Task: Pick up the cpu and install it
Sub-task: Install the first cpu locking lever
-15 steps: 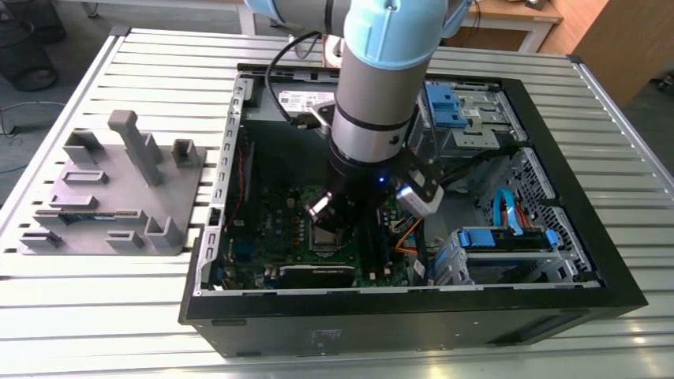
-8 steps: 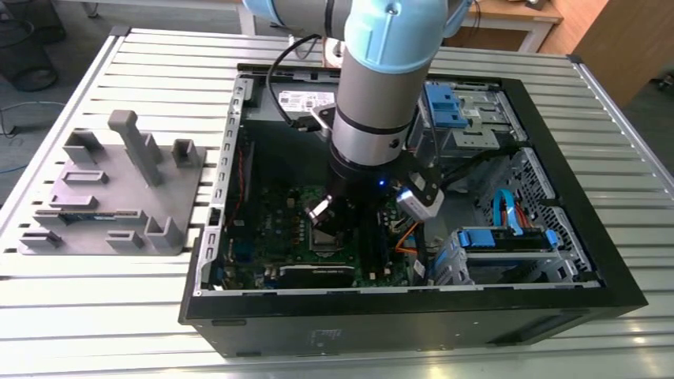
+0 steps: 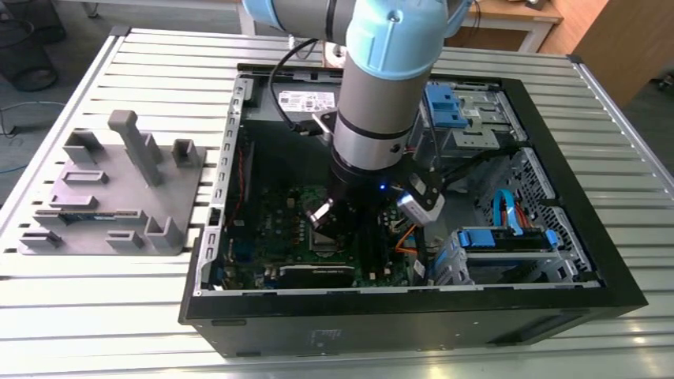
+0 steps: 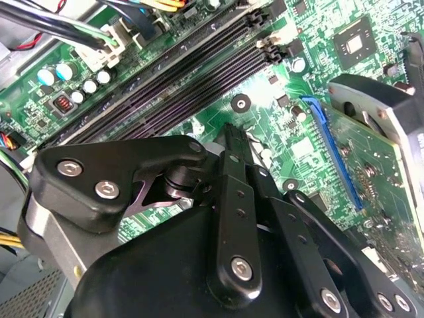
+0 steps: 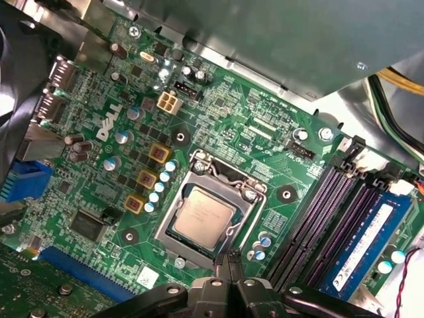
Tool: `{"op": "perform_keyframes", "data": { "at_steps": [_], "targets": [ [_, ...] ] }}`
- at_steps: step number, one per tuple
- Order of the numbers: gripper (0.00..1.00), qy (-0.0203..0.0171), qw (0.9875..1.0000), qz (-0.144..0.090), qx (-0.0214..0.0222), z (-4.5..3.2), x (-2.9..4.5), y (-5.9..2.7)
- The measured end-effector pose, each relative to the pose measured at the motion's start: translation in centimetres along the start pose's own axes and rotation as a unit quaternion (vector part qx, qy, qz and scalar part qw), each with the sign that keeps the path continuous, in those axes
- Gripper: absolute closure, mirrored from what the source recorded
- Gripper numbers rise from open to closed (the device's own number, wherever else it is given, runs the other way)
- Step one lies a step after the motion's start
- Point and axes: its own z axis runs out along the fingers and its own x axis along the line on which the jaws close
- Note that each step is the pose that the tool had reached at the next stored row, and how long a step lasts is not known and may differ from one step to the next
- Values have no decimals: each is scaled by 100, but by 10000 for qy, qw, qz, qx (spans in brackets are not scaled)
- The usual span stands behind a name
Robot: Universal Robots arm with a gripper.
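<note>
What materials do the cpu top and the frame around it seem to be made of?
The cpu top looks like brushed metal, silver-grey with a dull sheen and soft reflection. The frame around it seems bare steel or similar: brighter, shinier, thin stamped edges. The motherboard beneath appears green lacquered board.

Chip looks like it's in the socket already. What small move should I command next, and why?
Probably a short straight lift. The small square silver-topped cpu lies flat inside the silver metal socket frame on the green motherboard, and the gripper hangs close over the frame's edge, beside the dark memory slots; moving sideways could catch them.
</note>
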Motion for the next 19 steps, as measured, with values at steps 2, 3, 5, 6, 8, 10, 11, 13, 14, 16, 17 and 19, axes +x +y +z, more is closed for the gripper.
{"op": "perform_keyframes", "data": {
  "at_steps": [2, 3, 5, 6, 8, 10, 11, 13, 14, 16, 17, 19],
  "targets": [
    [89, 3, 10000, 12, 4, 10, -12, -6],
    [89, 5, 10000, 17, 6, 14, -17, -9],
    [89, 8, 10000, 27, 9, 21, -25, -15],
    [89, 9, 10000, 28, 9, 22, -25, -15],
    [89, 8, 10000, 28, 9, 23, -26, -14],
    [89, 8, 10000, 28, 8, 24, -26, -15],
    [89, 8, 10000, 28, 8, 24, -26, -14],
    [89, 9, 10000, 40, 9, 25, -26, -15],
    [89, 12, 10000, 66, 7, 26, -26, -15],
    [89, 24, 9999, 167, 6, 27, -27, -14],
    [89, 35, 9998, 220, 15, 28, -28, -13],
    [89, 51, 9996, 271, 33, 27, -29, -11]
  ]
}}
